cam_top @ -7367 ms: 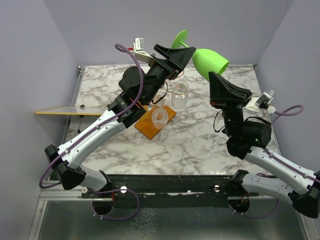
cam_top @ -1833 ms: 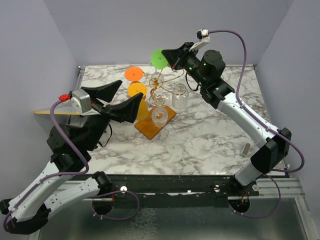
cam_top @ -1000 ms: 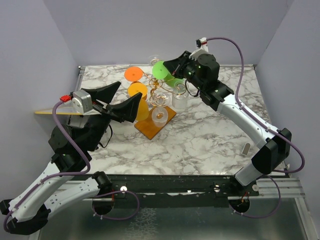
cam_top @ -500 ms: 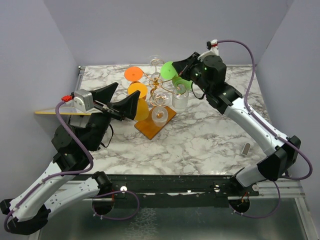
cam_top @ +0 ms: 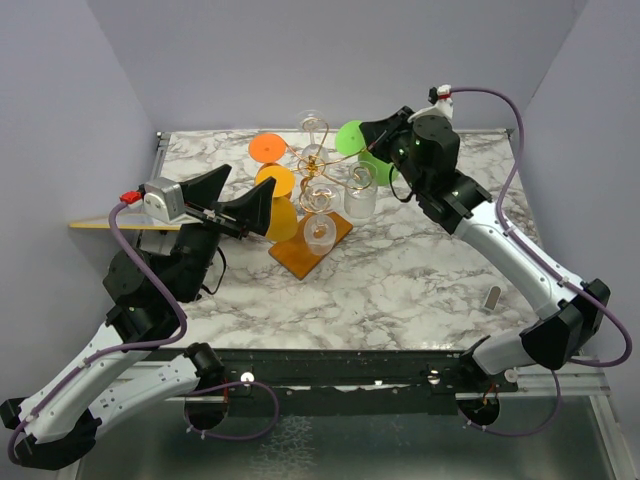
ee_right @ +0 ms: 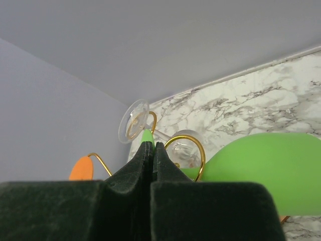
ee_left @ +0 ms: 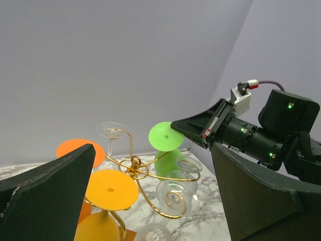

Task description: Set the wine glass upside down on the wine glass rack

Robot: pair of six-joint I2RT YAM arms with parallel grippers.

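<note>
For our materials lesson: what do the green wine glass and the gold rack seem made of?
Opaque lime-green wine glass: probably plastic, matte, evenly coloured, not see-through. Thin scrolled gold wire rack: likely metal, glossy with glints; its flat orange-brown base looks possibly wooden.

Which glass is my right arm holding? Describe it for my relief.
Find the gold wire rack on its wooden base mid-table. At its right side the right claw pinches the foot's edge of the green wine glass, foot up, bowl down. Its neighbours are orange, yellow-orange or clear; it alone is green.

Lavender walls (cam_top: 200, 60), marble-patterned table (cam_top: 400, 285) — evenly lit
</note>
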